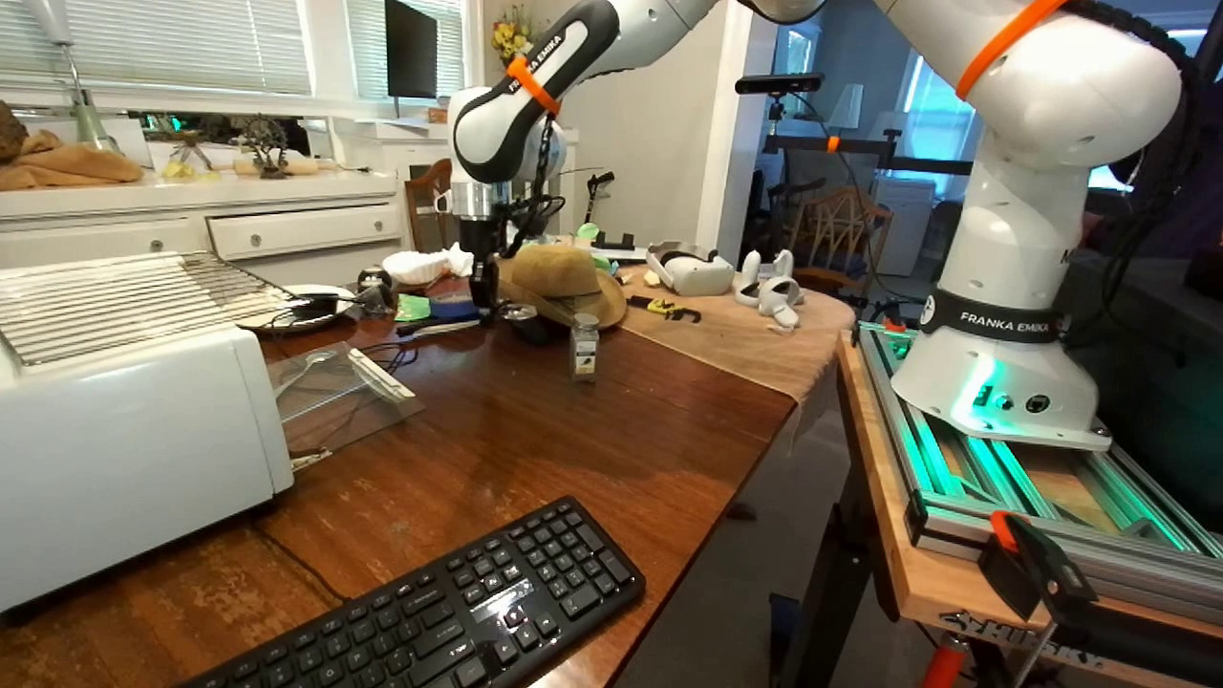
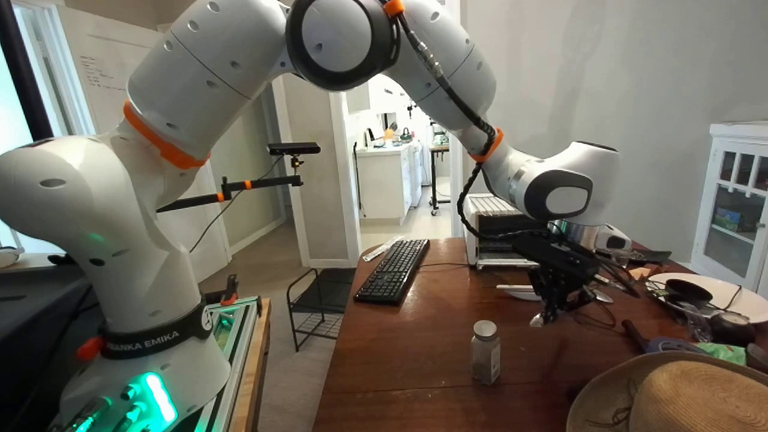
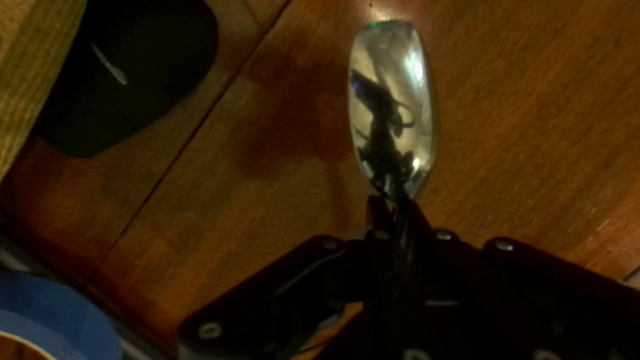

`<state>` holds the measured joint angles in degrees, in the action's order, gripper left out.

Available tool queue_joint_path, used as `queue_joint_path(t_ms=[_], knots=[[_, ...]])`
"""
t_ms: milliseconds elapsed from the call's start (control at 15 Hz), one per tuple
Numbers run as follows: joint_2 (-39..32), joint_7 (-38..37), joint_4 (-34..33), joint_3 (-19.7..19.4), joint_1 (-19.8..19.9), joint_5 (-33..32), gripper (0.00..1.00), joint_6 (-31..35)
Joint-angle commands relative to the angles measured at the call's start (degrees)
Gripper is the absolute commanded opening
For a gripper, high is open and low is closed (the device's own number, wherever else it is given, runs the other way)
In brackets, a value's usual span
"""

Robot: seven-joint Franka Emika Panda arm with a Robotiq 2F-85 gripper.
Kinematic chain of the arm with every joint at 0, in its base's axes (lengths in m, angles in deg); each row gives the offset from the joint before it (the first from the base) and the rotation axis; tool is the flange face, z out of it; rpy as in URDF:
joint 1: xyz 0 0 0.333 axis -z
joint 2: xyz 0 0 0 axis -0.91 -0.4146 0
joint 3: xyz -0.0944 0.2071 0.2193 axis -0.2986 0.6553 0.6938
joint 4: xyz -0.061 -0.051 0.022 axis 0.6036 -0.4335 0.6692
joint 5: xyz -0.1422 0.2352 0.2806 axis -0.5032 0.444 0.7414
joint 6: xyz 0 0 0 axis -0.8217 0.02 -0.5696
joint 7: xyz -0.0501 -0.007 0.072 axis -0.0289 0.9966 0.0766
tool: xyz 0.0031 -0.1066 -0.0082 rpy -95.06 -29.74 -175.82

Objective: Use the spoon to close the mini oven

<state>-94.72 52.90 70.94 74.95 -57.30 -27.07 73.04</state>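
Observation:
The white mini oven (image 1: pixel 143 430) stands on the wooden table in both exterior views (image 2: pixel 499 231). Its glass door (image 1: pixel 334 397) is folded down open, with a white handle strip (image 1: pixel 382 375) at its outer edge. In the wrist view my gripper (image 3: pixel 395 207) is shut on the handle of a shiny metal spoon (image 3: pixel 392 95). The spoon's bowl sticks out past the fingertips, above the table; most of its handle is hidden between the dark fingers. In both exterior views the gripper (image 1: pixel 485 304) points down beyond the door's side, apart from it (image 2: pixel 551 309).
A glass jar (image 1: pixel 585 349) stands upright near the gripper. A straw hat (image 2: pixel 690 396), a black item (image 3: pixel 135 75) and a blue ring (image 3: pixel 55 315) lie close by. A black keyboard (image 2: pixel 396 270) lies before the oven. A white plate (image 2: pixel 741 297) and cables are behind.

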Motion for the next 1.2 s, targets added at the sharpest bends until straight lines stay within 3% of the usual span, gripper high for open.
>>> queue_joint_path(t_ms=[0,467,600,1133], knots=[[1.2,9.38,1.69,3.08,2.91,0.12,0.02,-6.78],[-0.79,23.45,-2.69,1.25,1.64,-2.52,0.02,-24.47],[-1.92,24.86,-4.54,0.91,0.31,-3.07,0.02,-24.41],[-8.71,15.36,-11.92,-0.47,-4.44,-2.2,0.02,-12.22]])
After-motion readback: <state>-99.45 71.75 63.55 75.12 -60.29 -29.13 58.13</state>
